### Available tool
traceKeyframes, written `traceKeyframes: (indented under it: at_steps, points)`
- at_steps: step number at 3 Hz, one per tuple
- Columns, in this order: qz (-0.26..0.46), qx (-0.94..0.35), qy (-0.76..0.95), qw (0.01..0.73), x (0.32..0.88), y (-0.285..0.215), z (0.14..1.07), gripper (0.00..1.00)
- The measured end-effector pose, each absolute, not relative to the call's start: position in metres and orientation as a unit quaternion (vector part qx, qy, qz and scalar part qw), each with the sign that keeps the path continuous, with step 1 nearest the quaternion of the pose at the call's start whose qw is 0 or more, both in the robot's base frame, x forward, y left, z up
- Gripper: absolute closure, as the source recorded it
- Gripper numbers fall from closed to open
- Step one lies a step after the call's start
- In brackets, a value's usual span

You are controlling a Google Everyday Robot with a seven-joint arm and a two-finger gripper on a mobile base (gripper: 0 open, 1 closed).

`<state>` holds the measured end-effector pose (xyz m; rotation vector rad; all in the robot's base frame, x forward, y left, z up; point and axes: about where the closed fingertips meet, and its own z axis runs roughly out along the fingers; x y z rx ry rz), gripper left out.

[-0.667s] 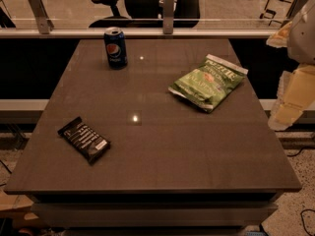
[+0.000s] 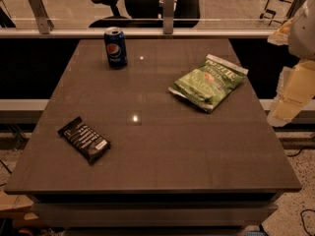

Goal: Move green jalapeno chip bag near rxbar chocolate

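This looks like an office, or a test room inside one. On the far side of the dark table there is a low glass wall with metal posts, and behind it a black office chair. The floor is pale and speckled, with a cable near right. The gripper hangs at the right edge, beside the table.

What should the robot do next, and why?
Probably bring the gripper over the chip bag to grasp it: the gripper hangs past the right edge of the table, apart from the bag, and the bag lies far from the rxbar at front left.
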<state>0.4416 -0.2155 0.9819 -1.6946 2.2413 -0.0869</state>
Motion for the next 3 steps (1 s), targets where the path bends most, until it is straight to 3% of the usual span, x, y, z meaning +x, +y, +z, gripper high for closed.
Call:
traceKeyframes:
  at_steps: [3]
  points:
    - [0.040, -0.485, 0.856, 0.175, 0.493, -0.225, 0.997, 0.00]
